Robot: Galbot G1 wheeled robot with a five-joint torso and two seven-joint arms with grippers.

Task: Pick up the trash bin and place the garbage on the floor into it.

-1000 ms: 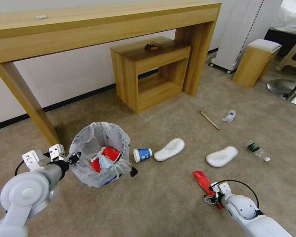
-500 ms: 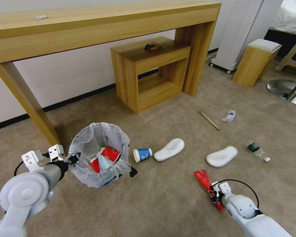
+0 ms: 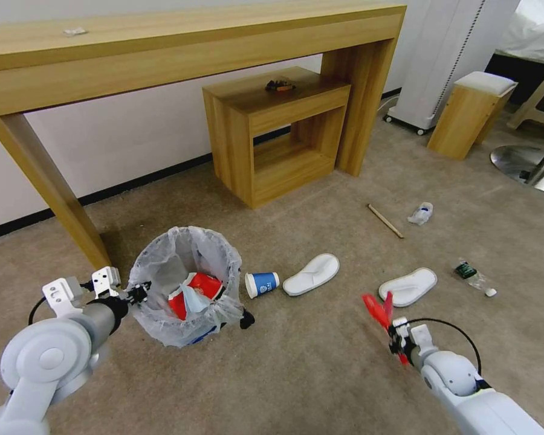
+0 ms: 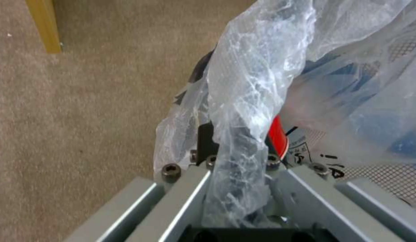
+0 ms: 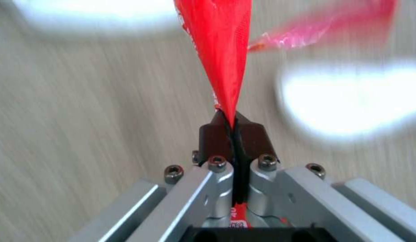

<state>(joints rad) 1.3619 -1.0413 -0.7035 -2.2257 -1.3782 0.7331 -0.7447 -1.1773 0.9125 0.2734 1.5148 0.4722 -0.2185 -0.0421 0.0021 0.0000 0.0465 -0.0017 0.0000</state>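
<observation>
Holding, right tool (image 5: pixel 232 129): red wrapper (image 3: pixel 378 309) pinched, raised above floor (image 3: pixel 308 368)
Left tool (image 3: pixel 140 292): clamped onto trash bin (image 3: pixel 184 284) rim

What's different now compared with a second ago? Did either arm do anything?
The right gripper, shut on the red wrapper, has lifted it off the floor; a second ago the wrapper lay flat on the carpet, now it sticks up from the fingers. The left gripper still pinches the bag at the rim of the trash bin, which shifted only slightly. The blue cup, both slippers and the stick stayed put.
</observation>
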